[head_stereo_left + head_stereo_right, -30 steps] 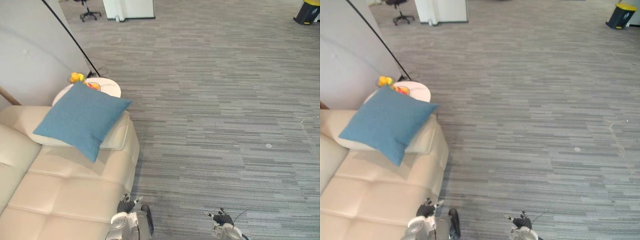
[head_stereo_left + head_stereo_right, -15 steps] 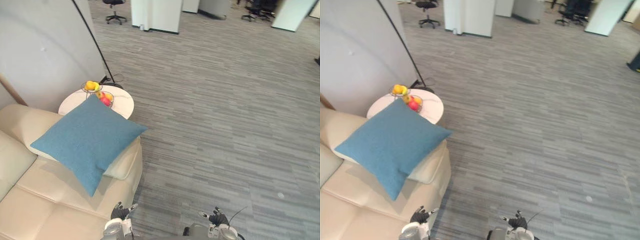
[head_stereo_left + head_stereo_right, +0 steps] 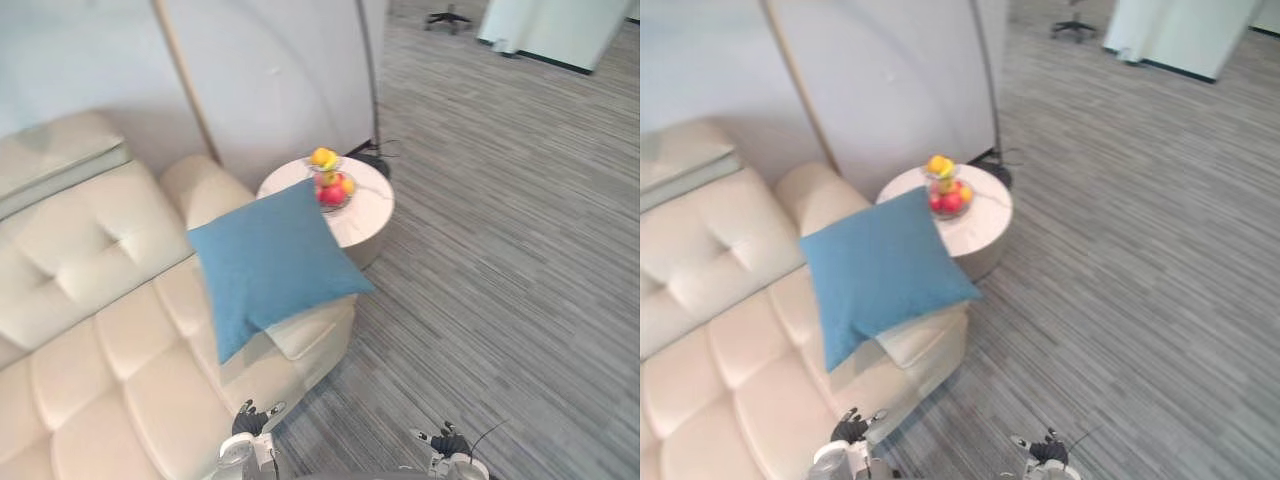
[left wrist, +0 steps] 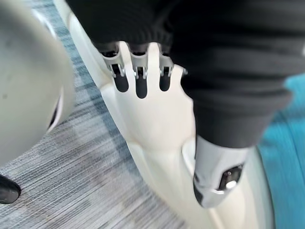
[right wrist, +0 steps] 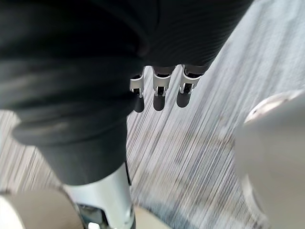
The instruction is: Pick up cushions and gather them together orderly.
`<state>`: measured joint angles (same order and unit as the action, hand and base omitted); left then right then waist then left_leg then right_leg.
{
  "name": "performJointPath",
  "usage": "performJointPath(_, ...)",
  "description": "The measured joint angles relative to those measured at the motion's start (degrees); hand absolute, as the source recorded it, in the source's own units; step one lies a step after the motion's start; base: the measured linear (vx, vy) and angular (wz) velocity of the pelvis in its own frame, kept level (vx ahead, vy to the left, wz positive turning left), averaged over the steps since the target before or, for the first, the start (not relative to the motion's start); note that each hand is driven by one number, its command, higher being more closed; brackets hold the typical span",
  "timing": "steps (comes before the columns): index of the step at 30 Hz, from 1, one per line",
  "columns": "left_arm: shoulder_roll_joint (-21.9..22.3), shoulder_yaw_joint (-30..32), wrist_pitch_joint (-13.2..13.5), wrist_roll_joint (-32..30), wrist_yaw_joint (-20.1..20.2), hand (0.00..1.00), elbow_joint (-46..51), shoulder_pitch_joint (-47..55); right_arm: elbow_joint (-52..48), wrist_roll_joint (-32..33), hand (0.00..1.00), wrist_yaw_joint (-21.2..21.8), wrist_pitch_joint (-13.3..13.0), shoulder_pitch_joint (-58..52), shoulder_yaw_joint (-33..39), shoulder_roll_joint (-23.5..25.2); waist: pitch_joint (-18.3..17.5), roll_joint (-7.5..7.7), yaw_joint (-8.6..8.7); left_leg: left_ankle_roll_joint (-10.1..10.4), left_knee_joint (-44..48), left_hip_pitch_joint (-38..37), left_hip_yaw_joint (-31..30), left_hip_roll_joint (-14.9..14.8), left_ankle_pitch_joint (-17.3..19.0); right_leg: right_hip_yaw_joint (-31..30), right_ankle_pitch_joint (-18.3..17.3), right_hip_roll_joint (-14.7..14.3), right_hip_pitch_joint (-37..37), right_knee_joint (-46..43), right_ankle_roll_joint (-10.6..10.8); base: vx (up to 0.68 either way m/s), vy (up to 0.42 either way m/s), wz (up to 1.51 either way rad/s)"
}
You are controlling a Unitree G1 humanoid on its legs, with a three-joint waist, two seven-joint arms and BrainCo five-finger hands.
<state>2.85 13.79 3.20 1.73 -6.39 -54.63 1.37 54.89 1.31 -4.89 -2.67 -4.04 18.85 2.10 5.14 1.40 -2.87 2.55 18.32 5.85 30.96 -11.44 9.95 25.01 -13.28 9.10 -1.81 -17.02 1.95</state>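
View swung left; blue cushion (image 3: 268, 262) now mid-frame on sofa (image 3: 90, 250). Left robot hand (image 3: 245, 420), right robot hand (image 3: 447, 443) at bottom edge, fingers relaxed, empty. Probably lining up; no pick yet.

Cream sofa (image 3: 90, 330), round side table (image 3: 375, 207), grey carpet (image 3: 520, 250), pale wall (image 3: 270, 70), perhaps a partition.

An office lounge corner. Grey striped carpet tiles (image 3: 520, 250) run far across an open floor to a wheeled office chair (image 3: 1076, 28) and a white cabinet (image 3: 560, 30). Nearer, a cream tufted sofa (image 3: 90, 300) stands against a plain grey partition panel (image 3: 270, 70), beside a small round white side table (image 3: 370, 205) bearing a wire bowl of fruit (image 3: 332, 188).
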Motion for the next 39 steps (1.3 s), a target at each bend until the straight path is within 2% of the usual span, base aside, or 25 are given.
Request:
performJointPath(1, -0.78, -0.01, -0.16, -0.04, 0.02, 0.00, -0.17, 0.01, 0.08, -0.03, 0.00, 0.03, 0.25, 0.39, -0.01, 1.30, -0.21, 0.78, -0.26, -0.26, -2.33, -0.67, -0.29, 1.06, -0.99, -0.14, 1.46, -0.04, -0.39, 1.26, 0.23, 0.14, 0.093, 0.37)
performJointPath(2, -0.92, -0.01, -0.19, -0.05, 0.02, 0.00, -0.30, 0.03, 0.08, -0.03, 0.00, 0.03, 0.34, 0.46, -0.02, 1.58, -0.27, 0.88, -0.32, -0.26, -3.02, -1.08, -0.26, 1.27, -1.23, -0.26, 1.91, -0.03, -0.43, 1.28, 0.20, 0.13, 0.075, 0.00)
performJointPath(4, -1.01, -0.14, -0.16, -0.03, 0.05, 0.00, -1.22, 0.07, -0.04, -0.21, 0.00, 0.11, 0.53, 0.57, -0.56, 1.68, -0.05, 0.80, -0.39, -0.24, -6.18, -5.02, -0.07, 2.32, -1.53, -1.50, 3.06, 1.21, 0.09, -4.58, 0.68, 0.13, 0.079, -0.03)
performJointPath(5, -1.28, -0.35, -0.15, -0.01, 0.13, 0.00, -1.76, 0.10, -0.25, -0.26, 0.00, 0.10, 0.51, 0.56, -1.01, 1.57, 0.04, 1.07, -0.23, -0.27, -6.71, -7.11, -0.32, 2.77, -1.51, -2.25, 3.93, 3.02, 1.99, -12.63, 1.67, 0.12, 0.078, 0.13)
performJointPath(6, -1.45, -0.74, -0.17, -0.01, 0.18, 0.00, -2.04, 0.10, -0.41, -0.31, 0.00, 0.13, 0.48, 0.46, -1.12, 1.48, -0.03, 1.17, -0.14, -0.27, -6.87, -7.84, -0.48, 2.81, -1.51, -3.00, 5.30, 3.82, 3.30, -16.84, 1.96, 0.12, 0.083, 0.30)
performJointPath(7, -1.65, -1.48, -0.18, -0.01, 0.33, 0.00, -2.24, 0.22, -0.92, -0.58, 0.00, 0.16, 0.44, 0.39, -1.79, 1.22, 0.33, 0.50, -0.04, -0.30, -7.61, -9.39, -1.57, 2.61, -1.48, -5.55, 11.00, 4.86, 6.71, -25.44, 3.11, 0.07, 0.037, 0.44)
performJointPath(8, -1.60, -1.42, -0.15, -0.01, 0.45, 0.00, -2.21, 0.32, -2.13, -1.14, 0.00, 0.16, 0.36, -0.11, -2.37, 1.12, 0.36, 0.50, 0.28, -0.87, -8.30, -11.10, -2.97, 2.13, -0.48, -8.71, 12.63, 4.74, 11.06, -33.35, 3.14, 0.11, 0.015, 0.59)
performJointPath(9, -1.84, -1.25, -0.20, -0.03, 0.40, 0.00, -2.29, 0.14, -2.30, -1.26, 0.00, 0.23, 0.28, -0.07, -2.78, 1.17, 0.52, 1.01, 0.33, -0.42, -8.19, -11.38, -4.14, 2.14, 0.44, -11.01, 8.60, 4.42, 13.71, -36.72, 3.21, 0.11, -0.026, 0.51)
performJointPath(10, -1.96, -1.25, -0.21, -0.02, 0.40, 0.00, -2.39, -0.03, -2.37, -1.22, 0.00, 0.26, 0.31, 0.01, -2.95, 1.19, 0.66, 1.26, 0.32, -0.73, -8.15, -11.40, -4.69, 2.22, 0.63, -12.06, 7.05, 4.40, 14.55, -37.27, 3.22, 0.10, -0.087, 0.52)
performJointPath(11, -2.01, -1.22, -0.22, 0.01, 0.38, 0.00, -2.43, -0.18, -2.44, -1.24, 0.00, 0.27, 0.23, 0.18, -3.13, 0.95, 0.74, 1.20, 0.37, -0.67, -8.28, -12.05, -5.99, 2.31, 0.85, -13.59, 3.80, 3.78, 16.60, -36.12, 3.22, 0.11, -0.191, 0.60)
performJointPath(12, -1.96, -1.20, -0.20, 0.02, 0.38, 0.00, -2.50, -0.26, -2.34, -1.23, 0.00, 0.31, 0.00, 0.35, -3.40, 0.59, 0.82, 0.92, 0.66, -0.55, -8.29, -12.47, -7.75, 2.17, 1.53, -13.91, 2.32, 3.13, 17.37, -31.68, 2.82, 0.11, -0.226, 0.62)
performJointPath(14, -1.91, -0.63, -0.12, 0.04, 0.39, 0.00, -2.91, -0.48, -1.96, -1.23, 0.00, 0.31, -0.06, 0.55, -3.37, 0.49, 0.83, 0.91, 0.64, 0.32, -8.21, -12.57, -9.89, 1.98, 2.12, -15.67, 1.75, 1.58, 17.52, -23.87, 2.54, 0.08, -0.219, 0.62)
performJointPath(15, -1.80, 1.07, -0.08, 0.07, 0.40, 0.00, -3.35, -0.31, -1.43, -1.17, 0.00, 0.32, -0.10, 0.45, -3.33, 0.40, 0.76, 1.12, 0.67, 1.50, -7.88, -12.14, -11.67, 2.11, 2.58, -18.88, 3.35, -0.22, 16.29, -15.20, 1.99, 0.11, -0.288, 0.97)
performJointPath(16, -1.88, 2.13, -0.25, -0.52, -0.12, 0.00, -3.35, -0.40, -0.76, -1.26, 0.00, -0.11, 0.01, -0.12, -3.31, 0.22, 0.30, 2.53, 0.82, 3.56, -7.44, -12.26, -14.58, 3.28, 3.21, -20.71, 4.05, -0.06, 14.25, -9.27, 1.32, 0.14, -0.319, 0.84)
performJointPath(17, -1.51, 2.46, -0.35, -0.50, -0.35, 0.00, -3.51, -0.62, -0.12, -1.22, 0.00, -0.15, 0.09, -0.06, -3.25, 0.05, 0.13, 2.29, 0.68, 3.82, -7.42, -12.47, -15.18, 3.04, 3.33, -20.33, 2.84, -0.32, 13.31, -8.41, 1.24, 0.20, -0.289, 0.66)
performJointPath(19, 0.31, 2.73, -0.09, -0.41, -0.72, 0.00, -3.38, 0.43, 0.70, -1.22, 0.00, -0.22, 0.73, 0.54, -3.03, -2.40, -0.91, -1.97, 0.35, 5.48, -9.16, -13.49, -16.71, -0.39, 2.36, -17.51, 1.59, -3.47, 11.51, -6.98, -0.03, 0.28, -0.284, 0.27)
performJointPath(21, 0.75, 2.60, -0.17, -0.32, -0.70, 0.00, -3.49, 0.58, 0.70, -1.19, 0.00, -0.13, 0.71, 0.75, -3.19, -2.62, -1.12, -2.94, 0.34, 6.15, -11.38, -14.68, -17.40, -2.05, 1.53, -16.42, 1.54, -5.35, 10.38, -5.90, -0.42, 0.21, -0.212, 0.10)
performJointPath(24, 0.75, 2.46, -0.19, 0.18, -0.59, 0.00, -3.37, 0.74, 0.80, -0.75, 0.00, -0.13, 0.71, 0.45, -3.07, -2.29, -1.25, -2.29, 0.40, 6.42, -13.51, -16.72, -17.76, -2.83, 0.72, -15.68, 1.80, -6.85, 8.29, -4.48, -0.85, 0.13, -0.092, 0.04)
performJointPath(27, 0.43, 2.50, -0.19, 0.74, -0.66, 0.00, -3.36, 0.56, 0.82, 0.96, 0.00, -0.31, 0.70, -0.19, -1.99, -2.31, -1.79, -0.67, 0.48, 6.46, -13.56, -16.95, -18.08, -1.82, 0.68, -15.99, 1.87, -6.10, 7.47, -3.44, -0.79, 0.07, 0.026, 0.01)
performJointPath(29, -0.25, 2.66, -0.30, 0.88, -0.77, 0.00, -3.41, 0.71, 0.75, 2.16, 0.00, -0.63, 0.66, -0.77, -1.58, -1.84, -1.91, 0.41, 0.66, 6.47, -13.40, -16.96, -18.17, -0.72, 0.68, -16.24, 3.37, -5.25, 6.42, -1.63, -0.16, 0.03, 0.091, 0.05)
performJointPath(31, -0.90, 3.04, -0.33, 1.46, -0.84, 0.00, -3.42, 0.86, 0.67, 3.56, 0.00, -0.72, 0.69, -0.99, -1.02, -1.86, -1.94, 0.66, 0.70, 6.46, -13.39, -16.94, -18.08, -0.12, 0.68, -16.53, 4.76, -4.82, 5.83, -0.12, 0.33, 0.01, 0.121, -0.06)
performJointPath(32, -2.10, 3.29, -0.44, 2.98, -0.97, 0.00, -3.42, 0.98, -1.28, 3.84, 0.00, -0.80, 0.77, -0.81, -0.92, -2.07, -1.95, 0.97, 0.69, 6.45, -13.38, -16.72, -17.30, 0.80, 0.68, -17.47, 6.40, -4.20, 5.82, 1.39, 1.02, -0.03, 0.180, -0.18)
performJointPath(34, -2.71, 3.32, -0.63, 3.33, -1.11, 0.00, -3.42, 1.29, -3.76, 4.04, 0.00, -0.87, 0.79, -0.76, -0.93, -2.11, -1.84, 1.18, 0.69, 6.44, -13.31, -16.66, -17.19, 1.12, 0.69, -18.01, 7.11, -3.86, 5.93, 1.90, 1.33, -0.06, 0.114, -0.17)
performJointPath(35, -4.35, 3.36, -0.88, 4.67, -1.17, 0.00, -3.40, 1.56, -7.44, 5.21, 0.00, -1.13, 0.76, -0.72, -0.93, -2.32, -1.83, 1.19, 0.76, 6.28, -13.23, -16.60, -16.86, 1.37, 0.77, -18.54, 7.89, -3.67, 6.00, 2.46, 1.63, -0.06, 0.052, -0.15)
performJointPath(39, -7.49, 5.59, -0.92, 7.52, -1.32, 0.00, -0.94, 1.42, -18.94, 5.67, 0.00, -2.00, 0.50, 1.94, -1.02, -4.44, -1.84, 1.93, 0.68, 5.95, -13.05, -15.86, -15.52, 2.53, 0.96, -20.63, 8.39, -3.21, 7.85, 2.48, 2.11, -0.12, 0.035, -0.22)
